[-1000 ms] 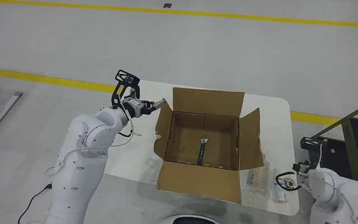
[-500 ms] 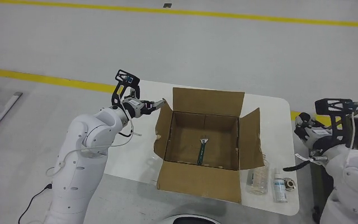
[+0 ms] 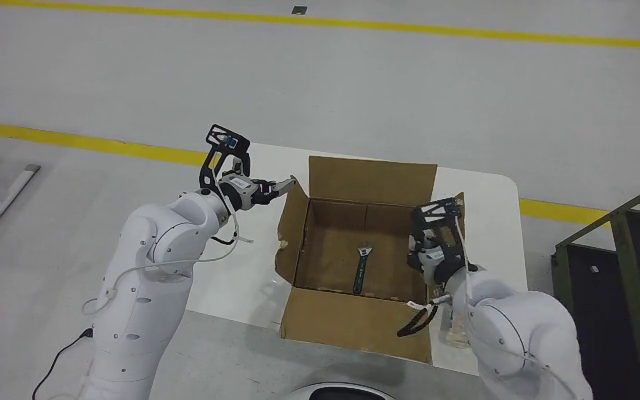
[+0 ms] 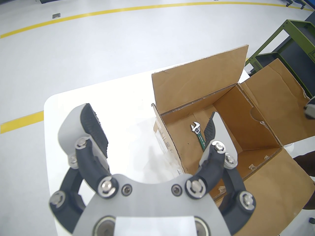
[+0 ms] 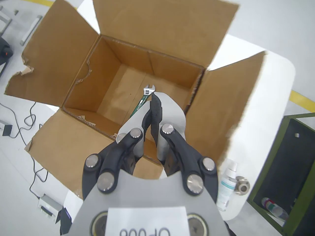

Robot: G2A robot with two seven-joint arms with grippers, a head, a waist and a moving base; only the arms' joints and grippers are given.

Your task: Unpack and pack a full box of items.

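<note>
Unpacking is judged nearly finished: one green-handled steel wrench (image 3: 361,270) is left lying on the floor of the open brown cardboard box (image 3: 355,325), the empty right gripper (image 5: 153,99) held closed above it, the left gripper (image 4: 150,121) spread wide alongside.

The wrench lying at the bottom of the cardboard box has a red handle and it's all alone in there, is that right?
Almost. The wrench lying at the bottom of the cardboard box has a green handle, not a red one. The right wrist view shows this clearly, and the wrench is indeed all alone in there.
</note>
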